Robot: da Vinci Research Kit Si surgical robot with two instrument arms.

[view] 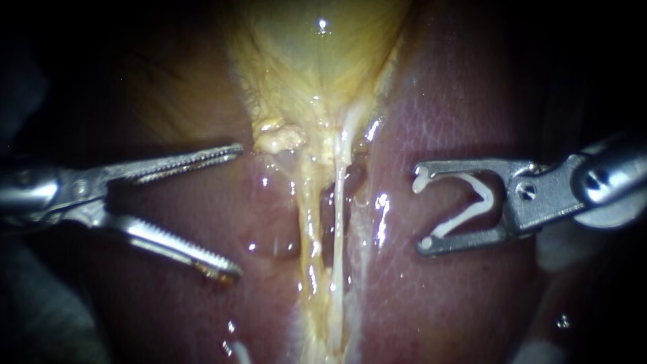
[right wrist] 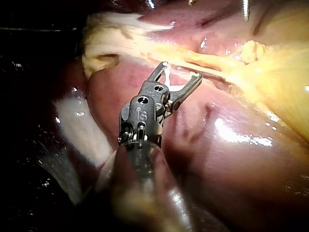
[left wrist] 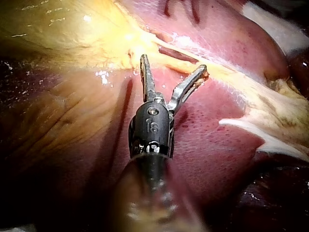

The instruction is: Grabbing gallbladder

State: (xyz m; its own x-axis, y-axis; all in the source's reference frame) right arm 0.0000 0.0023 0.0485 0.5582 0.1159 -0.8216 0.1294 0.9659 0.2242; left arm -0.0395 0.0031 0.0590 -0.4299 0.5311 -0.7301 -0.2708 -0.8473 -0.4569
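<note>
Nearest the lens hang the left instrument (view: 236, 210) and the right instrument (view: 419, 207), both above the tissue and touching none of it; under them spreads the liver (view: 465, 296), wet and red-brown, filling most of the endoscope view and bedding everything else. Next in bulk is the gallbladder (view: 317, 61), a yellowish translucent sac at the upper middle; it narrows downward to a neck bearing a small fatty clump (view: 280, 138), just ahead of the left instrument's upper tip. From that neck two pale tubes (view: 339, 222) run down a groove in the liver. The left instrument comes in level, its toothed pincer spread wide and empty, mouth turned toward the neck; I judge this a line-up for the grab, needing a short advance and a slight rise so both sides bracket the sac before closing. The right instrument sits well apart across the tubes; its pincer also stands wide, yet holds a white clip (view: 486, 197) seated against both sides, probably held back until the gallbladder is lifted.
</note>
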